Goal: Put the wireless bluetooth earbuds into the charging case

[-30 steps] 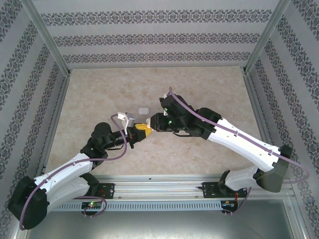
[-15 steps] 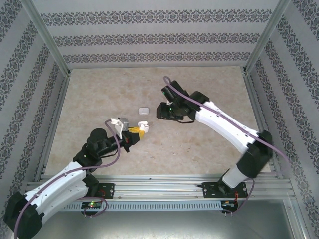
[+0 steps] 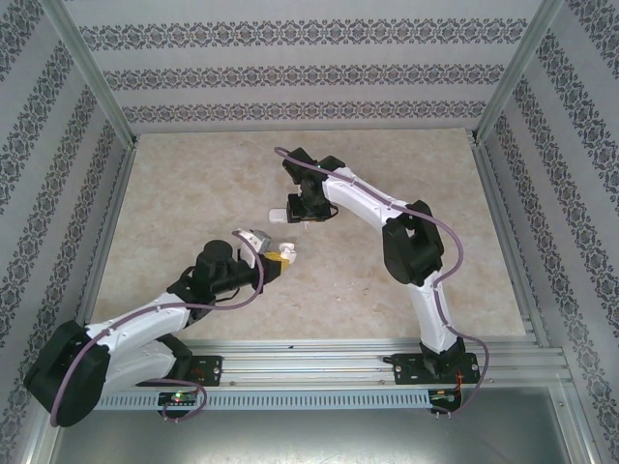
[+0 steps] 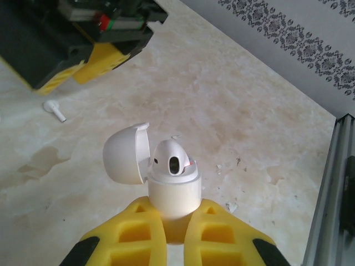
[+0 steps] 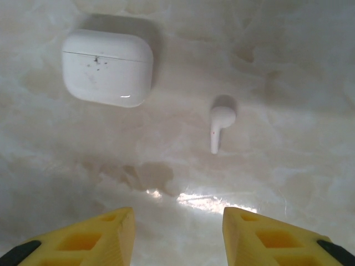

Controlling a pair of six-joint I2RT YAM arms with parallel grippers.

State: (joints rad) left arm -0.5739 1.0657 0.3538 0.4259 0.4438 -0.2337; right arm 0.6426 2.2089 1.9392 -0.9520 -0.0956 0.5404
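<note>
Earbud (image 4: 173, 160) seated in open charging case (image 4: 173, 191), base hidden between clamping left gripper (image 4: 173, 221) fingers; second earbud (image 5: 220, 124) lies on table (image 5: 288, 61) near closed case (image 5: 107, 67), below wide-spread right gripper (image 5: 177, 230), fingers cut off at frame edge.

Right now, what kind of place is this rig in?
Probably an enclosed robot test cell, not a home: aluminium frame posts, wallpaper-printed panel walls, and a marble-look tabletop with the left arm and right arm bolted to a rail at its near edge.
</note>
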